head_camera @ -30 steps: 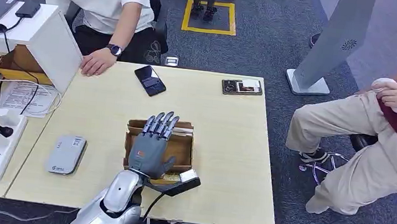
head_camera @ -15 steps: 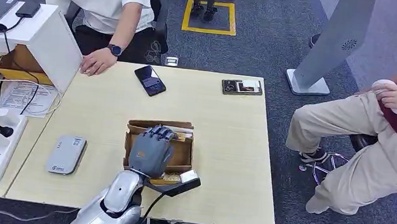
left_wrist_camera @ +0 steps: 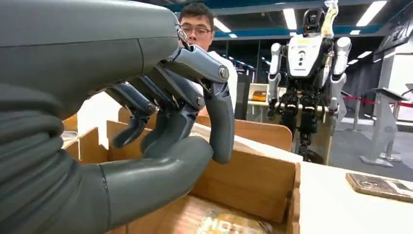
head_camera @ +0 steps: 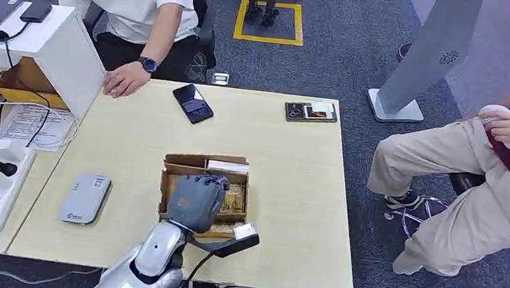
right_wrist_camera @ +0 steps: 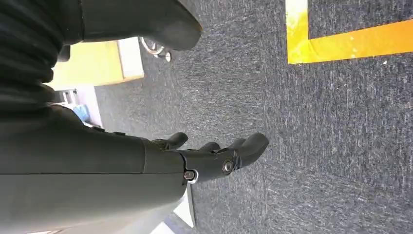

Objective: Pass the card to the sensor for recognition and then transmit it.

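Office table [head_camera: 290, 190]: left hand [head_camera: 194, 200] was curled inside box [head_camera: 239, 199]; card grip unclear; reader [head_camera: 85, 199] beside it was unreached.

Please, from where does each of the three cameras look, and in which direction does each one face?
Head view: high on the robot, looking down at the table; left arm and left hand over the cardboard box.
Left wrist view: behind the left hand, facing across the box.
Right wrist view: by the right hand, facing the carpet.
Head and left wrist views share box and hand.
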You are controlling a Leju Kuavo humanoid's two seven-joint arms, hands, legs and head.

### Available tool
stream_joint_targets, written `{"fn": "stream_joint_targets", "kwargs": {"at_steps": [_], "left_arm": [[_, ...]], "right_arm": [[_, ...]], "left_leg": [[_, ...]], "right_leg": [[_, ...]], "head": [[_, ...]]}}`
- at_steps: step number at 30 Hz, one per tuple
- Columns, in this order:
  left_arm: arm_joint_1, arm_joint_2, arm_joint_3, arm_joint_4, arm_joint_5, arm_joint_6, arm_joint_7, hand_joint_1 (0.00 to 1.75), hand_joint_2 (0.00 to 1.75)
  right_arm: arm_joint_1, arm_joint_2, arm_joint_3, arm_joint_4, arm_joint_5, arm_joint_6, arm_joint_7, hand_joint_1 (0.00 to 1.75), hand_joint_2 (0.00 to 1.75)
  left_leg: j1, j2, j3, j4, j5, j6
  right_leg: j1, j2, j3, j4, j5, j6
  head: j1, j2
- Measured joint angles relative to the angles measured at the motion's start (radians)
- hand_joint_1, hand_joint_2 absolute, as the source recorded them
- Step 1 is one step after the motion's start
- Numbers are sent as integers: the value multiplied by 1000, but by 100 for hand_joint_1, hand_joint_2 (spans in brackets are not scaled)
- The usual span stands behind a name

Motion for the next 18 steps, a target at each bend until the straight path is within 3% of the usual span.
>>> {"fn": "stream_joint_targets", "kwargs": {"at_steps": [4,8,10,11,13,18], "left_arm": [[8,0,-2,0,1,2,0,155,175],[9,0,-2,0,10,4,-3,175,175],[9,0,-2,0,14,4,-8,168,175],[9,0,-2,0,16,4,-8,152,175],[9,0,-2,0,17,6,-11,3,175],[11,1,-2,0,18,42,-11,0,175]], "right_arm": [[0,0,0,0,0,0,0,0,175],[0,0,0,0,0,0,0,0,175],[0,0,0,0,0,0,0,0,175],[0,0,0,0,0,0,0,0,175],[0,0,0,0,0,0,0,0,175],[0,0,0,0,0,0,0,0,175]], "left_leg": [[0,0,0,0,0,0],[0,0,0,0,0,0],[0,0,0,0,0,0],[0,0,0,0,0,0],[0,0,0,0,0,0],[0,0,0,0,0,0]], "right_leg": [[0,0,0,0,0,0],[0,0,0,0,0,0],[0,0,0,0,0,0],[0,0,0,0,0,0],[0,0,0,0,0,0],[0,0,0,0,0,0]], "head": [[0,0],[0,0],[0,0],[0,0],[0,0],[0,0]]}}
